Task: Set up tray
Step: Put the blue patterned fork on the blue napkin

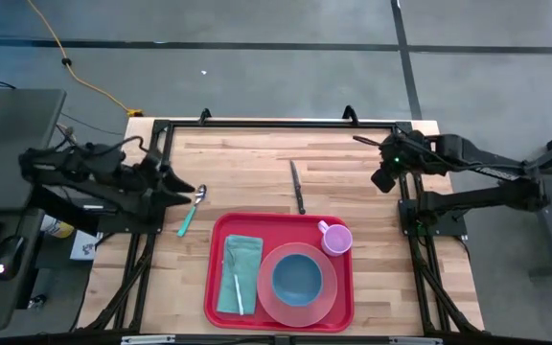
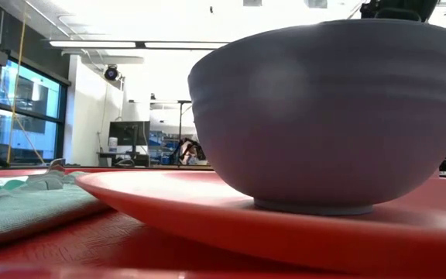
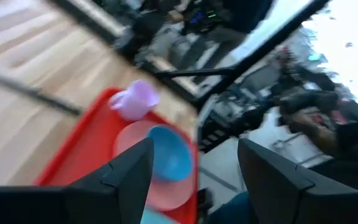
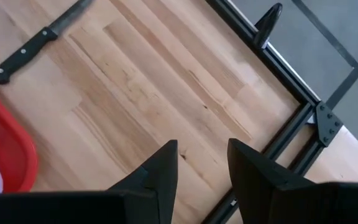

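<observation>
High view: tray lies between open, empty left gripper and right gripper.

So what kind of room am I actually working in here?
Most likely a lab or open workshop, not a kitchen. The butcher-block table sits in a black metal frame on bare concrete floor with a yellow cable; behind the red tray, the low view shows a monitor and ceiling strip lights.
</observation>
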Robot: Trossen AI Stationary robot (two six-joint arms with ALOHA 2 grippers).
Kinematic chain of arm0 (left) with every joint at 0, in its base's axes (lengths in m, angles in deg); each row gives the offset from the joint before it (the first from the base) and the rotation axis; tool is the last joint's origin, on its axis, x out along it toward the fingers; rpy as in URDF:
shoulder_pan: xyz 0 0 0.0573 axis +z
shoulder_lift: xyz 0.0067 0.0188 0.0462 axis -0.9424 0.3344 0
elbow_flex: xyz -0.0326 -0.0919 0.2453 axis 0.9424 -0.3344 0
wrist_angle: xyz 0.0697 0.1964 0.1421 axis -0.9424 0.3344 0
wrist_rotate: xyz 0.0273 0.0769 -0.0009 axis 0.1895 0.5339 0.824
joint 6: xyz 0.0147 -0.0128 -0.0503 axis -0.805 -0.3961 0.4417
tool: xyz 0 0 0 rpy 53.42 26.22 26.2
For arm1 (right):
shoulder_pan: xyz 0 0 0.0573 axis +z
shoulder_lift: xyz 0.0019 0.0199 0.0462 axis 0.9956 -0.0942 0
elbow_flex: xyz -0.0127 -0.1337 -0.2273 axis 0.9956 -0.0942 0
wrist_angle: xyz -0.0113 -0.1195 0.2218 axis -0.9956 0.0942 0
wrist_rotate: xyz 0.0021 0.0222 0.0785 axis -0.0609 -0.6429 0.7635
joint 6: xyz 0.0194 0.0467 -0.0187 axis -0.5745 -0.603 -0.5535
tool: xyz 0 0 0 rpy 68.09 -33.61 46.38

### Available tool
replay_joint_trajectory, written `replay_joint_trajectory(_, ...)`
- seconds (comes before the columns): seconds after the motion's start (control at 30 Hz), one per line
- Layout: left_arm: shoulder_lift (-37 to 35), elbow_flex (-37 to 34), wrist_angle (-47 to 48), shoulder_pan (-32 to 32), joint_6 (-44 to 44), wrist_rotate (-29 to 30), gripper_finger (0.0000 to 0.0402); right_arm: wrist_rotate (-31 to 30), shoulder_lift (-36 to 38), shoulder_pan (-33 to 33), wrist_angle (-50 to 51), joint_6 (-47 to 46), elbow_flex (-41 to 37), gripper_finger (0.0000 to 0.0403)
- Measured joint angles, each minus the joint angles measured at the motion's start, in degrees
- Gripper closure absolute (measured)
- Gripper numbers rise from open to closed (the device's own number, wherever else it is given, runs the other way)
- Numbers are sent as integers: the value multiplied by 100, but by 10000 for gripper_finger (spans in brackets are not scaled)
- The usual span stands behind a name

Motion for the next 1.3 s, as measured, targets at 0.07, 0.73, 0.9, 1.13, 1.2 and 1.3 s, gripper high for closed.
replay_joint_trajectory(0.07, 191, 2, -415, -602, -30, 545, 138, 63, 0, -90, -6, 143, 0, 284)
replay_joint_trajectory(0.73, 1999, 7, -1474, -4293, 2224, 5055, 138, 610, 0, -1096, -841, 1991, 0, 284)
replay_joint_trajectory(0.9, 2782, 7, -1724, -4284, 3605, 4896, 138, 890, 0, -1448, -976, 2530, 0, 284)
replay_joint_trajectory(1.13, 3973, 549, -1252, -4041, 5408, 3721, 138, 1333, 0, -1853, -1120, 3217, 0, 284)
replay_joint_trajectory(1.2, 4243, 796, -913, -3913, 5811, 3061, 138, 1480, 0, -1947, -1186, 3365, 1, 284)
replay_joint_trajectory(1.3, 4561, 1104, -984, -3683, 5832, 2729, 138, 1688, 0, -2055, -1299, 3559, 0, 284)
